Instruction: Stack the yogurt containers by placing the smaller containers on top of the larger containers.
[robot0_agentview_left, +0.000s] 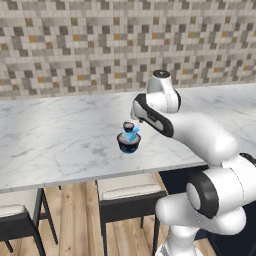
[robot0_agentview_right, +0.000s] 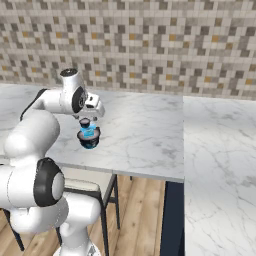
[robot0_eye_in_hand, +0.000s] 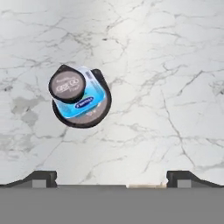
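Observation:
The yogurt containers stand as one stack on the marble counter (robot0_agentview_left: 60, 135). The wide dark tub (robot0_agentview_left: 129, 145) is at the bottom, the light-blue boxy container (robot0_agentview_left: 132, 134) lies on it, and the tiny dark cup (robot0_agentview_left: 128, 125) sits on top, toward one edge. From above I see the tub (robot0_eye_in_hand: 95, 117), the blue container (robot0_eye_in_hand: 85, 101) and the cup (robot0_eye_in_hand: 66, 84) left of centre. My gripper (robot0_eye_in_hand: 111, 180) hangs above the stack and a little to its side, open, with nothing between its fingertips (robot0_eye_in_hand: 42, 178). From the right, the gripper (robot0_agentview_right: 93, 115) is just over the cup (robot0_agentview_right: 85, 122).
A tiled wall runs behind the counter. Two chairs (robot0_agentview_left: 127, 192) (robot0_agentview_left: 10, 212) are tucked under its front edge. A second counter section (robot0_agentview_right: 220, 165) extends toward the right. Bare marble surrounds the stack.

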